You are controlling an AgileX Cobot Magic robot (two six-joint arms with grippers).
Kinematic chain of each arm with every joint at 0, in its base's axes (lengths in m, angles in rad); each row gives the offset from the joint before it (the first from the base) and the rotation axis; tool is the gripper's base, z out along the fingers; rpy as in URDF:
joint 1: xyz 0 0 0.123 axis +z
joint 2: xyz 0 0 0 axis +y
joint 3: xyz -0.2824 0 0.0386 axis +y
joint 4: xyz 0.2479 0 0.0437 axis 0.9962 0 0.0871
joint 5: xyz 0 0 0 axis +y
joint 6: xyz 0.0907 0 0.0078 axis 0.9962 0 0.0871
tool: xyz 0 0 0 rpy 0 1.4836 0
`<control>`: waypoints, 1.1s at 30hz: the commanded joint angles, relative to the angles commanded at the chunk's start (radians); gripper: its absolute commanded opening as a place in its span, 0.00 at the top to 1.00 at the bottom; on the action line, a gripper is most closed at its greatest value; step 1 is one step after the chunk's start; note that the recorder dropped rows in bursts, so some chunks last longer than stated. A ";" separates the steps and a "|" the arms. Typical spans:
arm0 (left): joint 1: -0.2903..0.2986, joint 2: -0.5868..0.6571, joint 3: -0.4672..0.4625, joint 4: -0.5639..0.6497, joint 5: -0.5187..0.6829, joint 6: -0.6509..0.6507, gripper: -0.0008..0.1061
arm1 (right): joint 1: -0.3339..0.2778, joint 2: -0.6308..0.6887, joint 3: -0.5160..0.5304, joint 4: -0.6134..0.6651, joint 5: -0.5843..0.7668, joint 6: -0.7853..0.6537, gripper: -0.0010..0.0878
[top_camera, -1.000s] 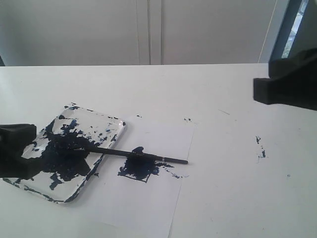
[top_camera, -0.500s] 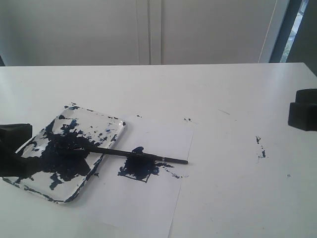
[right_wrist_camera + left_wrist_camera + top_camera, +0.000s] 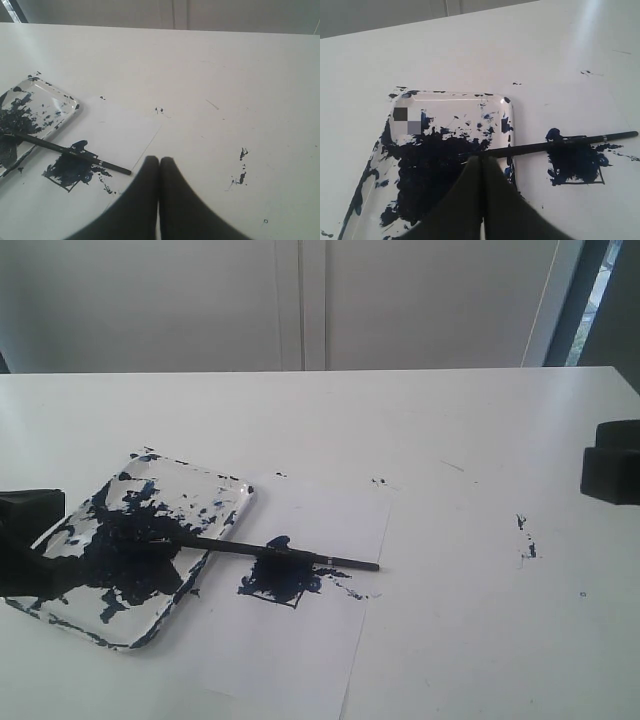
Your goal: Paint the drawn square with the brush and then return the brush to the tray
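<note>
The brush (image 3: 230,546) (image 3: 535,147) (image 3: 50,146) lies flat. Its dark tip rests in the paint of the tray (image 3: 195,485) (image 3: 455,102) (image 3: 57,102), and its handle crosses the tray's rim and the drawn square (image 3: 280,580) (image 3: 575,162) (image 3: 67,170), which is smeared with dark blue paint. My left gripper (image 3: 35,540) (image 3: 481,159) is shut and empty at the table's left edge, beside the tray and apart from the brush. My right gripper (image 3: 612,462) (image 3: 159,160) is shut and empty at the far right, well away from the paper.
The square is drawn on a white paper sheet (image 3: 300,640) lying next to the tray. Small paint specks (image 3: 525,535) (image 3: 241,165) mark the white table to the right. A pale wall stands behind the table's far edge.
My right gripper pulled back from the upper right to the right edge of the exterior view, then stayed still. The left gripper hardly moved. Brush and tray have not moved.
</note>
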 joint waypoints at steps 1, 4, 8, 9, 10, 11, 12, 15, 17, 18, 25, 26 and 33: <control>0.000 0.000 0.000 0.000 0.000 0.000 0.99 | 0.000 0.000 0.000 0.000 0.000 0.000 0.99; 0.000 -0.002 0.000 0.000 0.000 0.000 0.99 | 0.000 0.000 0.000 0.000 0.000 0.000 0.99; 0.000 -0.002 0.000 0.000 0.000 0.000 0.99 | 0.000 0.000 0.000 0.000 0.000 0.000 0.99; 0.000 -0.002 0.000 0.000 0.000 0.000 0.99 | 0.000 0.000 0.000 -0.002 0.000 0.000 0.99; 0.000 -0.004 0.000 0.000 0.000 0.000 0.99 | 0.000 0.000 0.000 -0.002 0.000 0.000 0.99; 0.000 -0.013 0.000 0.000 0.000 0.000 0.99 | 0.000 -0.005 0.000 -0.002 0.000 0.000 0.99; 0.000 -0.019 0.000 0.000 0.000 0.000 0.99 | -0.002 -0.007 0.000 -0.002 0.000 0.000 0.99; 0.006 -0.031 0.000 0.000 0.002 0.000 0.99 | -0.025 -0.026 0.000 0.002 -0.005 0.000 0.99; 0.035 -0.041 0.000 0.000 -0.036 0.000 0.99 | -0.053 -0.041 0.000 0.002 -0.005 0.000 0.99; 0.052 -0.041 0.000 0.000 -0.052 0.000 0.99 | -0.072 -0.052 0.000 0.002 -0.005 0.000 0.99; 0.189 -0.073 0.000 0.000 -0.104 0.000 0.99 | -0.227 -0.109 0.000 0.002 -0.005 0.000 0.99; 0.207 -0.083 0.000 0.000 -0.106 0.000 0.99 | -0.253 -0.120 0.000 0.002 -0.005 0.000 0.99; 0.315 -0.160 0.000 0.000 -0.106 0.000 0.99 | -0.407 -0.192 0.000 0.002 -0.003 0.000 0.99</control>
